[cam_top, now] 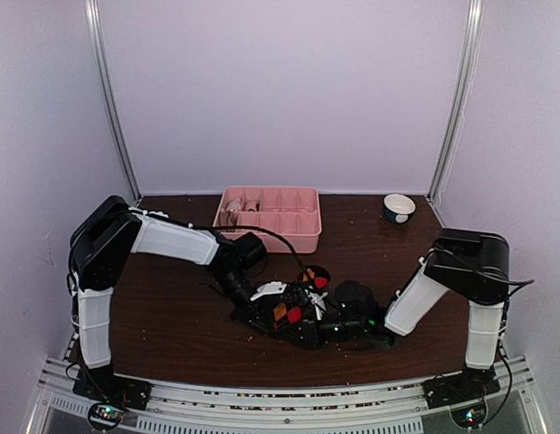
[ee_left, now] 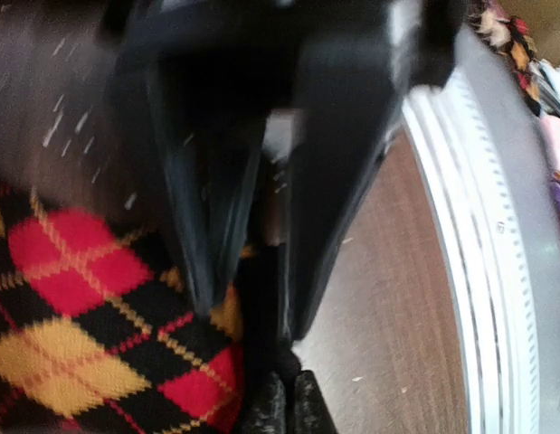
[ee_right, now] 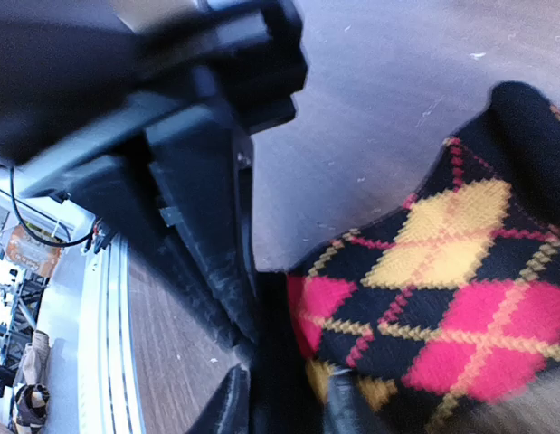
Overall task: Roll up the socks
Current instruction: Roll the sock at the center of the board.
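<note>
Your sock (cam_top: pixel 291 316) lies on the tabletop (cam_top: pixel 171 307) near the front edge, midway between the 2 arms, with its long axis running diagonally from front left to back right. It is black with red and yellow-orange diamonds crossed by thin lines, and it looks soft and bunched rather than flat. Your left gripper (ee_left: pixel 252 307) is at the sock's left end, partly open, and the wrist view suggests a fold of the black edge is pinched between its tips. Your right gripper (cam_top: pixel 338 316) is at the same end, against the fabric. I cannot tell whether it is parted or gripping anything. Both arms are equally near, so the roll would likely run along that axis from 1 end.
</note>
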Motion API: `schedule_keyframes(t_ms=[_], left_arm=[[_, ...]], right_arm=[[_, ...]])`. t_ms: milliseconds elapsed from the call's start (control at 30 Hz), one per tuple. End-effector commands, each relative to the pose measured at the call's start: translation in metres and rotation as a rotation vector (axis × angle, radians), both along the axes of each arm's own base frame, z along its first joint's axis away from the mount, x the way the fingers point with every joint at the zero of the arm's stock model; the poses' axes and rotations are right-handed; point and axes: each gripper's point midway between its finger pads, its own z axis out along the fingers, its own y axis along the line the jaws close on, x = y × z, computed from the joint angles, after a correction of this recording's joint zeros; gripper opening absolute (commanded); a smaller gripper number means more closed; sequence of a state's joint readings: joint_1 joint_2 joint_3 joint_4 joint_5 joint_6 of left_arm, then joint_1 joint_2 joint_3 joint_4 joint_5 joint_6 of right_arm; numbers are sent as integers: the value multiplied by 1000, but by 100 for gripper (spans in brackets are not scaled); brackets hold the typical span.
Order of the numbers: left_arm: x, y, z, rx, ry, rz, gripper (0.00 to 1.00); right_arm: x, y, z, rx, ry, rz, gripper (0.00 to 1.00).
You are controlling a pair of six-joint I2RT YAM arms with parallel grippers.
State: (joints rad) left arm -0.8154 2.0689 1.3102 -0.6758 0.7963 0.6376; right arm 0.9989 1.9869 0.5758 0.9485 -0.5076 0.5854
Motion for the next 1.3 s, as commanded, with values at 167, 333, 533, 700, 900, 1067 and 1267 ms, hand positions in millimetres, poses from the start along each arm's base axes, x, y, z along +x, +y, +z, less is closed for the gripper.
schedule_keyframes(t_ms=[167, 333, 533, 700, 900, 1067, 1267], left_arm=[[28, 37, -50, 256, 14, 184, 0], [25, 37, -49, 272, 51, 180, 0], [18, 36, -38, 274, 94, 155, 0], [16, 34, -32, 311, 129, 150, 0], [10, 36, -48, 476, 83, 94, 0], [8, 27, -42, 510, 142, 57, 0], [-1, 22, -44, 566, 279, 39, 0]], right_arm=[[-38, -102, -85, -416, 116, -87, 100], [-27, -127, -68, -440, 0, -177, 100], [22, -175, -17, -431, -262, -517, 100], [46, -232, 40, -184, -327, -938, 100], [31, -171, 51, -438, -675, -528, 100], [-13, -141, 48, -382, -880, -329, 92], [-50, -80, 30, -468, -1071, -75, 72]])
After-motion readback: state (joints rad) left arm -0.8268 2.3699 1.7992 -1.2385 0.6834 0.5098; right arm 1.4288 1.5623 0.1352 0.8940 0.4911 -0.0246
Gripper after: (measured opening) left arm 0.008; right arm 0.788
